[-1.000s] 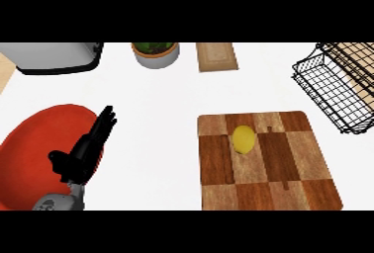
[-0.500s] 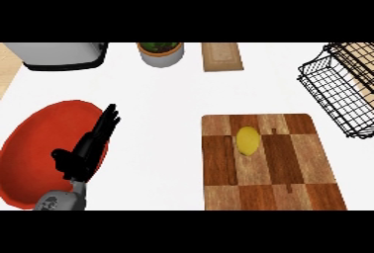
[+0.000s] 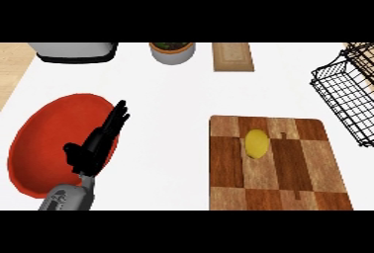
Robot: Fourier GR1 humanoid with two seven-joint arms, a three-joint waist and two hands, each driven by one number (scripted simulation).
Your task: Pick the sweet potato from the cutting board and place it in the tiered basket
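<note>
A yellow oval sweet potato [image 3: 256,144] lies on the wooden cutting board [image 3: 292,173] at the lower right of the head view. The black wire tiered basket [image 3: 349,94] stands at the right edge, beyond the board's far right corner. My left hand [image 3: 96,146] is open with straight fingers pointing away, held over the right rim of a red plate [image 3: 44,143], far left of the board. My right hand does not show.
Along the far edge stand a grey appliance [image 3: 73,51], a potted plant in a pale pot [image 3: 172,51] and a small wooden block [image 3: 233,57]. White counter lies between the red plate and the cutting board.
The view has shifted a little, so the board and basket sit slightly further right in the picture. My left hand has kept its open pose over the plate.
</note>
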